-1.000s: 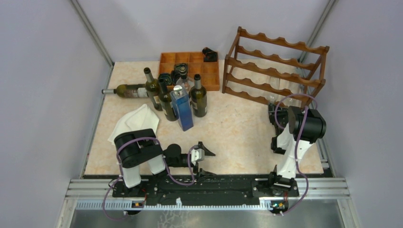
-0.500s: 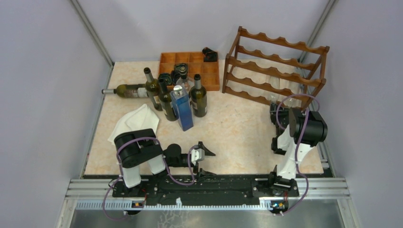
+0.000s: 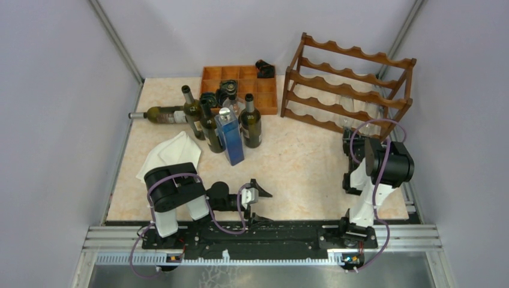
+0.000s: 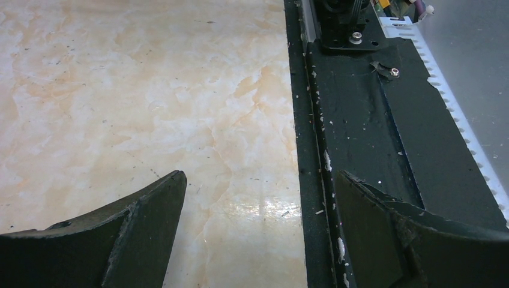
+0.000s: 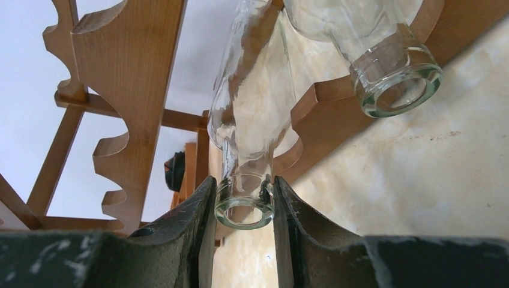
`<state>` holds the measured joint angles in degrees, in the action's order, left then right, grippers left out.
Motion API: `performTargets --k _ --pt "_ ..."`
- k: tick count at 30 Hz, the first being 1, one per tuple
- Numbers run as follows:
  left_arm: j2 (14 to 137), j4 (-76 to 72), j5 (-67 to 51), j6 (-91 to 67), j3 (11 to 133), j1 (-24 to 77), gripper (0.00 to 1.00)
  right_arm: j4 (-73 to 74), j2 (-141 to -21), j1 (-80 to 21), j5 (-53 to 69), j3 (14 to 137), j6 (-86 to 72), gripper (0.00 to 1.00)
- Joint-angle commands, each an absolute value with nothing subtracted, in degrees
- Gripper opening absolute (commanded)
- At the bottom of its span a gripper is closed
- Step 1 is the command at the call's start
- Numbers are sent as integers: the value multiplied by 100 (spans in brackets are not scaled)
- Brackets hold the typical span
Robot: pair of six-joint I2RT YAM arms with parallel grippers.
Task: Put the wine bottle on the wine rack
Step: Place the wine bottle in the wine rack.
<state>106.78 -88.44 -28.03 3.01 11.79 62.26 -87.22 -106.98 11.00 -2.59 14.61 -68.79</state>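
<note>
Item: wine bottle (image 5: 249, 120), clear glass. Body inside wine rack (image 5: 144, 78), neck at a scalloped-rail notch, mouth twd. the wrist cam. R tool (image 5: 243, 192) clamped on neck just behind the lip. 2nd clear bottle (image 5: 384, 60) in adj. notch. L tool (image 4: 258, 180): fingers wide apart, low over desk (image 4: 150, 90) at near edge.

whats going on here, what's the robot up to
The right end effector is shut on the neck of a clear bottle, whose body reaches in among the rails of the rack. A second clear bottle lies in the rack beside it. The left end effector hangs open and empty over the table near its front edge. Dark bottles wait further back.
</note>
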Motion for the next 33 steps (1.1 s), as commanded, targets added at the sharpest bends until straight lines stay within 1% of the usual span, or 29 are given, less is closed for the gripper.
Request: performTargets --k 1,13,19,22,25,30,33 --pt "10758 -10195 -2945 244 1248 6238 99 -9858 -10279 983 -467 1520 -6944 0" --pt "10772 -10184 -2973 238 1257 6233 99 -9857 -9922 766 -930 1362 -7014 0" --pt "10767 -10182 -2972 233 1266 6232 99 -9856 -10188 689 -525 1346 -6992 0" --pt "10769 -10186 -2978 235 1266 6236 99 -9857 -10443 662 -384 1198 -7011 10" --pt "10773 -10182 -2981 237 1266 6231 99 -9855 -10561 664 -513 1000 -7037 13" --pt "10782 -10169 -2989 229 1274 6234 99 -9857 -10485 671 -1100 747 -7172 9" --pt "10785 -10160 -2994 229 1283 6234 99 -9857 -10372 671 -1163 739 -7149 9"
